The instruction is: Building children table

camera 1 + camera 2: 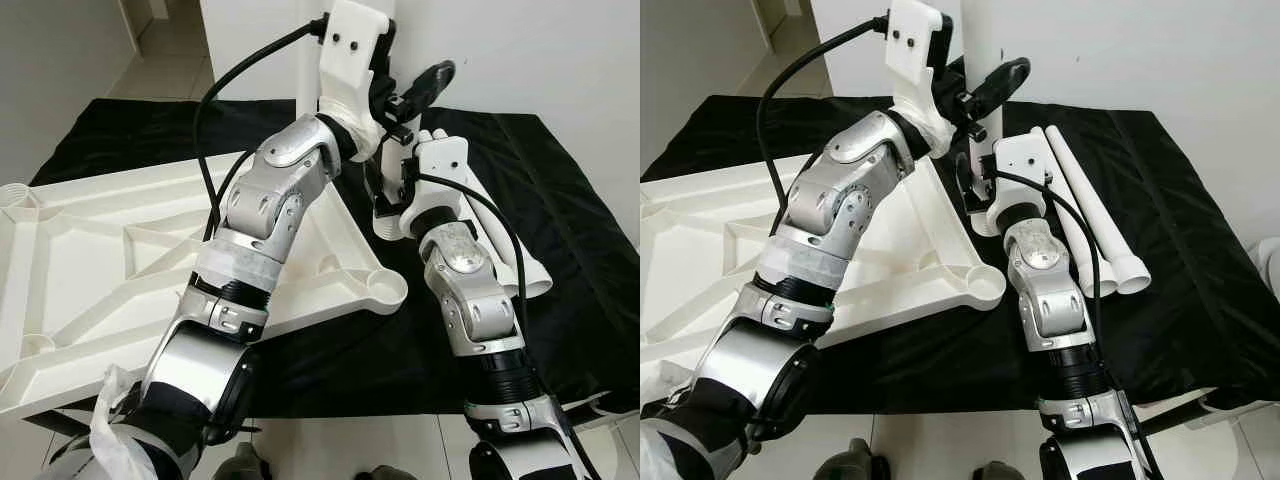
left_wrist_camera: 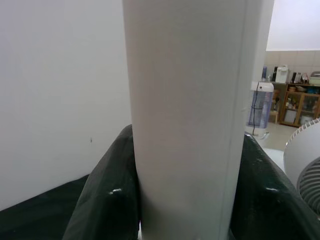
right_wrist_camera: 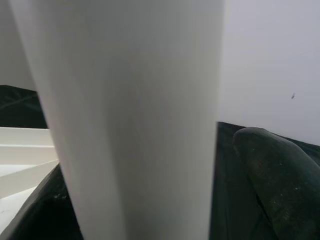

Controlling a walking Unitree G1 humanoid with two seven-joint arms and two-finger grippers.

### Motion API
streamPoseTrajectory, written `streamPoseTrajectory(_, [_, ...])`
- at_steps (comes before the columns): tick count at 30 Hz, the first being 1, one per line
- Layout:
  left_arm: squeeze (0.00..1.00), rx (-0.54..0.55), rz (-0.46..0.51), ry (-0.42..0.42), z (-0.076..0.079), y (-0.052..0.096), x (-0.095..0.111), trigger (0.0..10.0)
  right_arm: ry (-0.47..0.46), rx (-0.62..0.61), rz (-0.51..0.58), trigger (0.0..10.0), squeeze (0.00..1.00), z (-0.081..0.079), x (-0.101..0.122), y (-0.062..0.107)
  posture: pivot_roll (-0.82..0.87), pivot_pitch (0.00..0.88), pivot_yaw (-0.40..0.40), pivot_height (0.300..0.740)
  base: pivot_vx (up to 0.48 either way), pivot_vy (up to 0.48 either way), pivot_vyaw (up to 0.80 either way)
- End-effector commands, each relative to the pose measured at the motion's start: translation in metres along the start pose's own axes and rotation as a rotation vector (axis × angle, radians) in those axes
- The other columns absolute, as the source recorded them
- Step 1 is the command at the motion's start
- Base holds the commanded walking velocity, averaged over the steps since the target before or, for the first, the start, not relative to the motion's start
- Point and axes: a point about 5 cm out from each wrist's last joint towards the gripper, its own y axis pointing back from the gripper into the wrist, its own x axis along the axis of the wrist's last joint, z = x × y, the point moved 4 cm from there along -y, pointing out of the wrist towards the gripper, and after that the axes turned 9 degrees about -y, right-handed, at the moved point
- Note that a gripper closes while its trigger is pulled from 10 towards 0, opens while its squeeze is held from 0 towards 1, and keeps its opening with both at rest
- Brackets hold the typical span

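The children's table, a white moulded plastic top lying upside down with its ribbed underside up (image 1: 110, 250), rests on a black cloth (image 1: 560, 200) spread over a table, with round leg sockets at its corners; the empty socket nearest the robot's right arm (image 1: 382, 290) faces upward. Upside down is the sensible way to have it, since the legs push down into those sockets from above.

One white plastic tubular table leg (image 1: 985, 40) is held upright in the air to the right of the top. Only the left gripper holds it. The left gripper (image 1: 980, 98) is high on the tube; in the left wrist view the leg (image 2: 190, 120) runs between the two black fingers (image 2: 107, 195), which press it on either side. The right gripper (image 1: 975, 170) is open around it lower down, near the base; in the right wrist view the leg (image 3: 130, 115) sits close against a black finger (image 3: 270, 175), with a gap between it and the other finger. With the right one closed too, one high grip and one low would keep the tube plumb when it is pressed home.

Two more white legs (image 1: 1095, 210) lie side by side on the cloth, just beside the right forearm, waiting.
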Motion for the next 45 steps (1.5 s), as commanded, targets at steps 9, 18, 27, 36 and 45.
streamPoseTrajectory(9, [0.00, 0.002, 0.005, -0.010, 0.009, -0.002, 0.005, 10.0, -0.009, 0.001, -0.032, 3.5, 0.00, -0.003, -0.005, -0.006, 0.02, 0.000, -0.015, 0.740, 0.000, 0.000, 0.00])
streamPoseTrajectory(18, [0.00, -0.001, 0.004, -0.009, 0.012, -0.002, 0.006, 10.0, -0.007, 0.009, -0.045, 0.0, 0.00, -0.005, -0.007, -0.007, 0.01, 0.000, -0.012, 0.740, 0.000, 0.000, 0.00])
streamPoseTrajectory(27, [0.00, -0.026, -0.007, -0.018, 0.019, -0.002, 0.006, 10.0, -0.012, -0.015, -0.054, 1.8, 0.00, -0.003, -0.008, -0.008, 0.01, 0.000, -0.007, 0.740, 0.000, 0.000, 0.00])
streamPoseTrajectory(36, [1.00, -0.044, 0.009, 0.045, 0.018, -0.001, 0.009, 10.0, -0.066, -0.087, -0.054, 10.0, 0.00, 0.008, -0.009, -0.008, 0.02, 0.000, -0.002, 0.740, 0.000, 0.000, 0.00])
streamPoseTrajectory(45, [0.00, 0.014, 0.034, 0.066, -0.002, 0.001, 0.017, 10.0, -0.093, -0.143, -0.044, 10.0, 0.00, 0.023, -0.008, -0.005, 0.01, 0.000, 0.000, 0.740, 0.000, 0.000, 0.00])
